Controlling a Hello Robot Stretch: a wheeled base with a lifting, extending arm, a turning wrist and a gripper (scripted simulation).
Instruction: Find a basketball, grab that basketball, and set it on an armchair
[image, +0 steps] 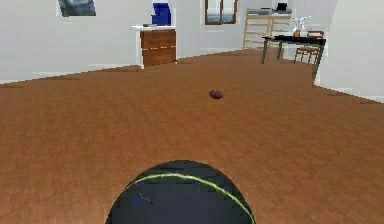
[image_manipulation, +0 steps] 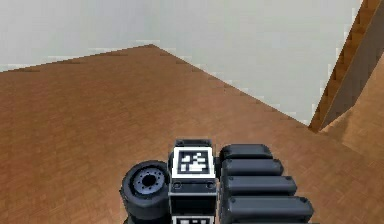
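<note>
— What is noted in the forward view?
— A small, dark brown, rounded blob (image: 215, 94) is seen on the smooth wooden floor (image: 90, 120), well apart from a boxy wooden dresser (image: 158, 47). It cannot be confirmed as a basketball.
— And in the arm side view?
— The gripper (image_manipulation: 148, 190), a dark rounded body, is set just left of a white marked square (image_manipulation: 193, 165). A plain white wall (image_manipulation: 230, 40) lies beyond it. Whether anything is held cannot be told.
</note>
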